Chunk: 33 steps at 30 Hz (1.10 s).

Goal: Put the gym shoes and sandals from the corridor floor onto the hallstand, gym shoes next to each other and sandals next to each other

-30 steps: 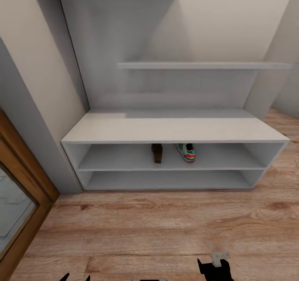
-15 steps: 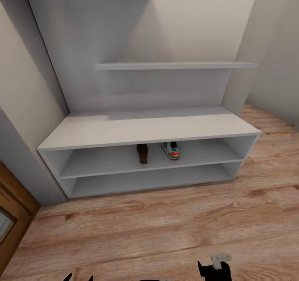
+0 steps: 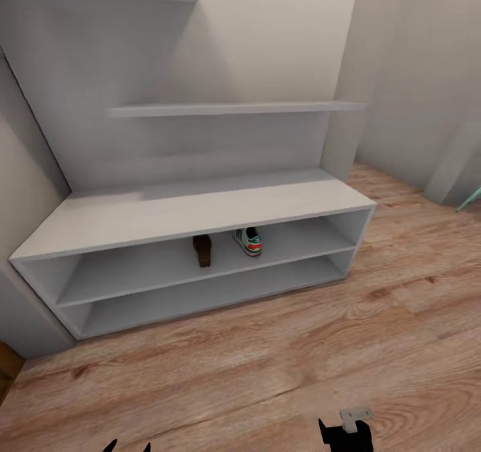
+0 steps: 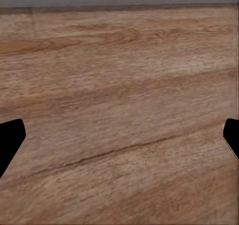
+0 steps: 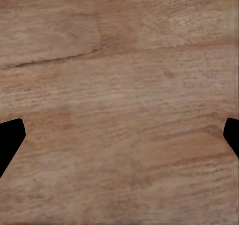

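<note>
Two shoes are racked mid-frame on the hallstand (image 3: 200, 215) — one sandal (image 3: 202, 250) beside one gym shoe (image 3: 248, 240); their mates are judged outstanding. Left gripper (image 4: 119, 138) and right gripper (image 5: 119, 138) are spread wide — nothing held.

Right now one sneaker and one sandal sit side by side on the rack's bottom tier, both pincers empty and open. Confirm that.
Wrong tier. In the head view the sneaker and the sandal sit side by side on the upper of the rack's two open tiers, not the bottom one. The left pincer and right pincer are empty and open over the floor.
</note>
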{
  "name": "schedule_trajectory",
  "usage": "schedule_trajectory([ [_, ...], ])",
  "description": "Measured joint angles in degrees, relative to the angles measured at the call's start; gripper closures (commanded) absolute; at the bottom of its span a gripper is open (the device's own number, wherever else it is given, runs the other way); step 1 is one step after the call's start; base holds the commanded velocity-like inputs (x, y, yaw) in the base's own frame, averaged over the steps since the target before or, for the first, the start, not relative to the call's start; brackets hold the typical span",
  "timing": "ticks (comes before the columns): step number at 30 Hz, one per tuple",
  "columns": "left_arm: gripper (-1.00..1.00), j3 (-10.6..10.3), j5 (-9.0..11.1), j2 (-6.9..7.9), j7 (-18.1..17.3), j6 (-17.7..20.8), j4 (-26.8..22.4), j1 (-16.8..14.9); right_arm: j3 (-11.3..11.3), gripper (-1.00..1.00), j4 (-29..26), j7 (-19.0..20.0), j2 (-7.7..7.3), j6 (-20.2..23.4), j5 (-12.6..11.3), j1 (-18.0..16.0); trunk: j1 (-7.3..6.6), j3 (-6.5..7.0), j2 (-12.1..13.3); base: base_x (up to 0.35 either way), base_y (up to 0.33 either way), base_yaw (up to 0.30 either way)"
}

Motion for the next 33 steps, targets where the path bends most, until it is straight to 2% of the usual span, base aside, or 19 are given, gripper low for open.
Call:
schedule_trajectory([
  [29, -1.0, -0.18, 0.18, 0.17, -0.09, -0.18, -0.09, 0.0, -0.1, -1.0, 0.0, -0.08, -0.06, -0.61, -0.07, 0.12, 0.0, 1.23, 0.0, 0.0, 0.0, -0.282],
  [33, -1.0, -0.18, 0.19, 0.17, -0.09, -0.15, -0.1, 0.01, -0.1, -1.0, -0.01, -0.08, -0.08, -1.51, -0.09, 0.16, -0.11, 2.28, 0.05, 0.0, 0.0, -0.282],
])
